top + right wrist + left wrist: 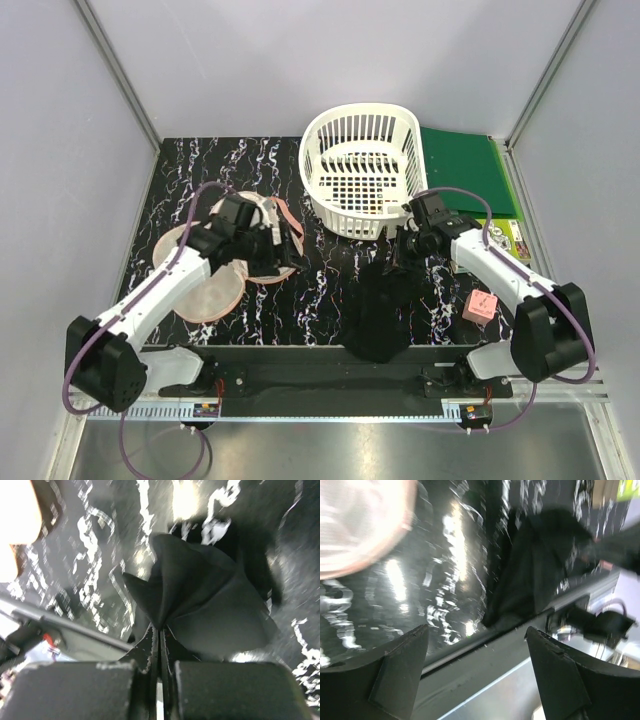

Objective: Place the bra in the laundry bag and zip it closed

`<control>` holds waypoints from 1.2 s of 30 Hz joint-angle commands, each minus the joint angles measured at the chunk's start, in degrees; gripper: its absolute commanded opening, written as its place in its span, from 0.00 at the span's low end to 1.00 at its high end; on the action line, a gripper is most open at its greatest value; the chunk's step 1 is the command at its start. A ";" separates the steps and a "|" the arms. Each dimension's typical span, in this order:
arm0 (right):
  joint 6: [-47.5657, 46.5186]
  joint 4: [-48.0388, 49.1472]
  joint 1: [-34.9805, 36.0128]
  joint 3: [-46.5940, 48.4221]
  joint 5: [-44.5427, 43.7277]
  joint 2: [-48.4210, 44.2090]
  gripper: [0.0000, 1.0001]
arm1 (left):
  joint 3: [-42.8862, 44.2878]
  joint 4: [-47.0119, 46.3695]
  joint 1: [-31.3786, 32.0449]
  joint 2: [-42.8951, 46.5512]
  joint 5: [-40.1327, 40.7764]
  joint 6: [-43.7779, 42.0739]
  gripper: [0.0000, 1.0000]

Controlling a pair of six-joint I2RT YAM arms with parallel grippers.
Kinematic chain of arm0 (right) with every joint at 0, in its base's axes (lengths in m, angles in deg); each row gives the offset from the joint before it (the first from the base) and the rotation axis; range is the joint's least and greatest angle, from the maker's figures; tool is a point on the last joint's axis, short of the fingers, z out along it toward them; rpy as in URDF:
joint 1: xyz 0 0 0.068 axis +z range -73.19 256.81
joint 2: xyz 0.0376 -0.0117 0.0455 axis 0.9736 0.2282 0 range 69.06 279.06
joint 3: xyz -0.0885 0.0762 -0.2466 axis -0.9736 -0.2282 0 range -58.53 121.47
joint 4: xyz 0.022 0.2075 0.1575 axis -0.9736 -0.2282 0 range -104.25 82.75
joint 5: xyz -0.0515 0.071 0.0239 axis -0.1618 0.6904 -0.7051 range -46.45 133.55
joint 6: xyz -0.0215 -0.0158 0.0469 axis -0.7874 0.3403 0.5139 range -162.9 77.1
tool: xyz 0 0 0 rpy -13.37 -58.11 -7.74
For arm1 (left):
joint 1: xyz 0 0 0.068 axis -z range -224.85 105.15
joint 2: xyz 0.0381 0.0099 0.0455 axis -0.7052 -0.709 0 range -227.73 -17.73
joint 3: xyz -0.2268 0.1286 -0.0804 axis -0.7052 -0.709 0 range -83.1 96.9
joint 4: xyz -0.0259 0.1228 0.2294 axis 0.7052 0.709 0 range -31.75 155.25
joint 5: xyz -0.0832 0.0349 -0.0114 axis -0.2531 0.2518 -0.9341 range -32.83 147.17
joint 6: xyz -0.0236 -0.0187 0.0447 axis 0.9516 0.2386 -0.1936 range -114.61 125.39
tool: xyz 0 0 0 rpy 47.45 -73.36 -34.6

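**Bra pinched in the right pincer, well apart from the bag**

The bra is gripped at a fold by the right pincer, whose jaws are pressed tight together on the black cloth. From there the garment is spread toward the near edge of the counter, right of centre. The laundry bag is laid open on the left of the counter, pale lining upward, and is partly covered by the left arm. The left pincer is held wide open with nothing between its fingers, over the bag's right-hand edge. Only bare marbled counter is seen between that pincer and the bra. A white slotted basket is set at the back, just beside the right pincer. A green board is laid to the basket's right, and a small pink block is placed near the bra, beside the right arm.
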 commanded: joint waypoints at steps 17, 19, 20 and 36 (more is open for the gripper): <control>-0.52 -4.37 -4.36 -2.95 -14.75 -3.17 0.80 | 3.69 -10.67 23.90 -28.64 -9.16 4.91 0.78; -0.78 -4.63 -4.27 -2.33 -13.78 -4.22 0.82 | 3.60 -11.90 24.60 -29.79 -11.52 5.26 0.81; -1.13 -4.55 -4.35 -2.07 -12.90 -4.40 0.83 | 3.25 -14.17 24.86 -30.58 -12.49 5.52 0.82; -3.69 -5.95 -4.44 -1.45 -11.14 -3.96 0.86 | -0.88 -27.56 27.15 -36.74 -16.20 14.31 0.42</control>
